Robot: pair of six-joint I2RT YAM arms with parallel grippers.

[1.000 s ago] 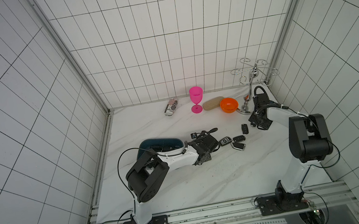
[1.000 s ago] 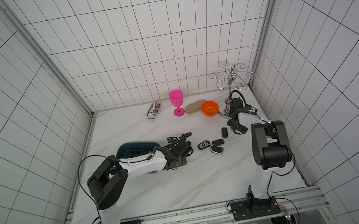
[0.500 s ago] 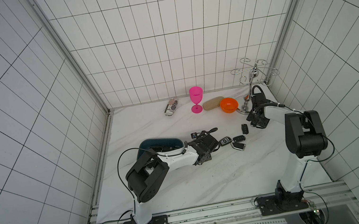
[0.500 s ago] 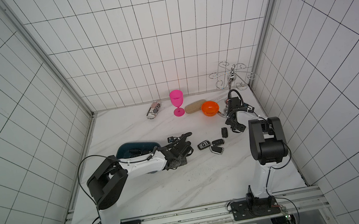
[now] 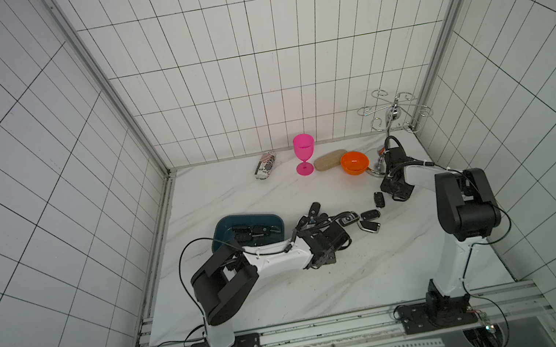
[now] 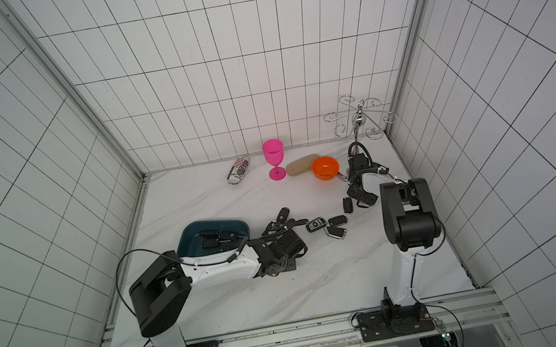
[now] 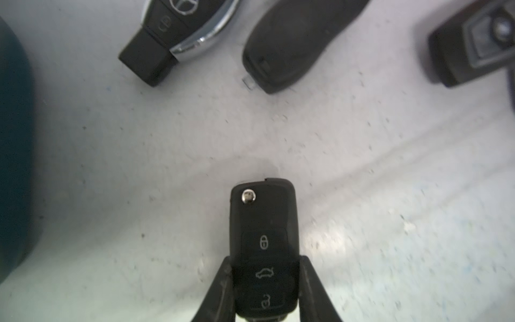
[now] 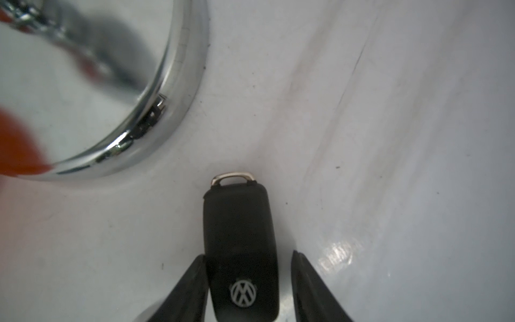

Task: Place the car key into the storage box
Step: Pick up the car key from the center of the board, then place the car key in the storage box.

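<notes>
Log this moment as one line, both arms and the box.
left fingers: shut on button fob | right fingers: open around VW fob | storage box: some keys inside, neither fob in it

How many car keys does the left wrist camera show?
4. A buttoned key is clamped in the left tool; a chrome-edged key, a plain key and a grey-trimmed key lie on the table beyond it. Others may lie out of frame.

Car key (image 7: 263, 245) between the fingers of the left gripper (image 7: 265, 260); loose keys (image 7: 289, 47) ahead of that gripper, storage box (image 5: 246, 215) on its left, more keys (image 5: 252, 232) inside the box; another key (image 8: 241, 237) between the fingers of the right gripper (image 8: 249, 255), metal ring (image 8: 178, 92) ahead of it
</notes>
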